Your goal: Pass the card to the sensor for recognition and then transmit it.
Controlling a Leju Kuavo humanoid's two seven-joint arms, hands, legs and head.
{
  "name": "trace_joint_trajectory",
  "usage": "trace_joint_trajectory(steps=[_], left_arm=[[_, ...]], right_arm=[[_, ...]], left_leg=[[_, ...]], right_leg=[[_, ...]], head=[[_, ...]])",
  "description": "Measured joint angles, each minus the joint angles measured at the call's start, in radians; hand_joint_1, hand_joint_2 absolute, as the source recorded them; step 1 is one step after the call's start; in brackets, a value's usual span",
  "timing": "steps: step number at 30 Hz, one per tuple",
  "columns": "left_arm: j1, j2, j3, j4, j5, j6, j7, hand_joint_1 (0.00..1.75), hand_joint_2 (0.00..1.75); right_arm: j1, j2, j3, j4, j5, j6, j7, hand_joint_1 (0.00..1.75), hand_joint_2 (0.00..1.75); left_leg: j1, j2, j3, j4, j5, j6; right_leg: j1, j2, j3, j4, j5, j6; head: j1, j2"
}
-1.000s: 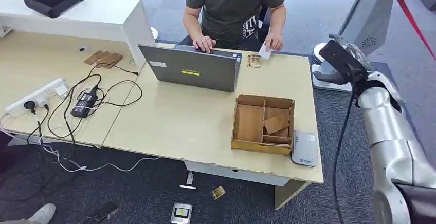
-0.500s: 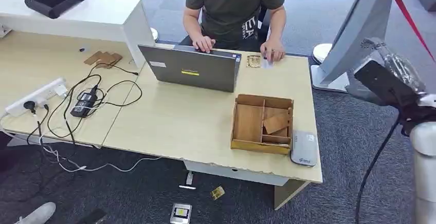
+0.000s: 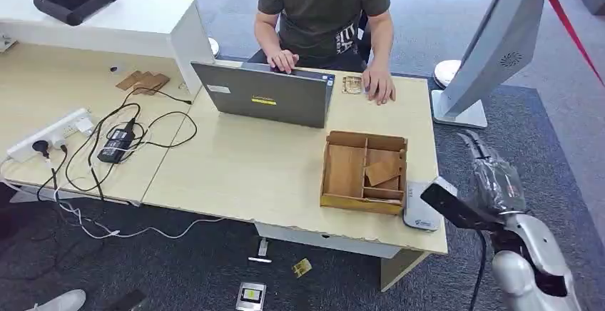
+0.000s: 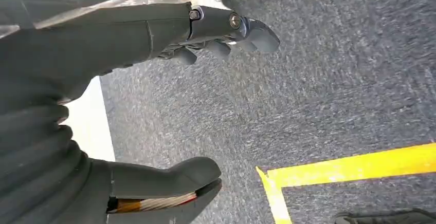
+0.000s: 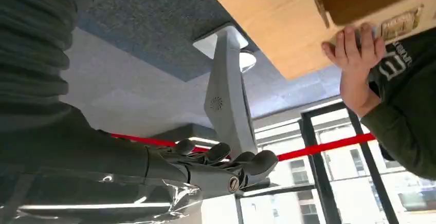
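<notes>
My right hand (image 3: pixel 492 177) hangs low beside the table's front right corner, fingers stretched out and holding nothing; in the right wrist view my right hand (image 5: pixel 205 168) is just as bare. The grey sensor (image 3: pixel 422 211) lies at that corner, next to a wooden compartment box (image 3: pixel 365 172). A person's hand (image 3: pixel 378 83) lies flat on the far side of the table (image 3: pixel 250 172), and I cannot make out a card under it. My left hand (image 4: pixel 128 44) hangs over grey carpet with fingers and thumb apart, empty.
A person sits behind an open laptop (image 3: pixel 267 97) at the far edge. A small tan item (image 3: pixel 351 84) lies beside the person's hand. A power strip (image 3: pixel 57 133) and cables cover the left desk. A white stand (image 3: pixel 485 54) rises right of the table.
My right arm dropped from its raised place at the table's far right down to the front right corner. The person laid the white card on the table and put a hand over it.
</notes>
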Motion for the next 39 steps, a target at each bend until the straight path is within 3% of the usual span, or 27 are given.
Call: trace_joint_trajectory(steps=[11,21,39], left_arm=[[0.021,0.0,0.018,0.0,0.003,-0.003,-0.005,0.0,1.75],[0.02,0.006,0.031,0.0,0.004,-0.013,-0.005,0.0,1.75],[0.023,0.011,0.053,0.0,0.008,-0.013,-0.019,0.0,1.75]], right_arm=[[0.001,0.035,0.123,0.074,0.152,-0.043,0.007,0.0,1.75],[-0.008,0.068,0.193,0.126,0.165,-0.047,0.009,0.0,1.75],[-0.027,0.091,0.243,0.208,0.146,-0.068,-0.003,0.0,1.75]], left_leg=[[0.0,0.0,0.0,0.0,0.0,0.0],[0.0,0.0,0.0,0.0,0.0,0.0],[0.0,0.0,-0.001,0.0,0.0,0.0]], right_leg=[[0.0,0.0,0.0,0.0,0.0,0.0],[0.0,0.0,0.0,0.0,0.0,0.0],[0.0,0.0,-0.001,0.0,0.0,0.0]], head=[[0.0,0.0],[0.0,0.0],[0.0,0.0]])
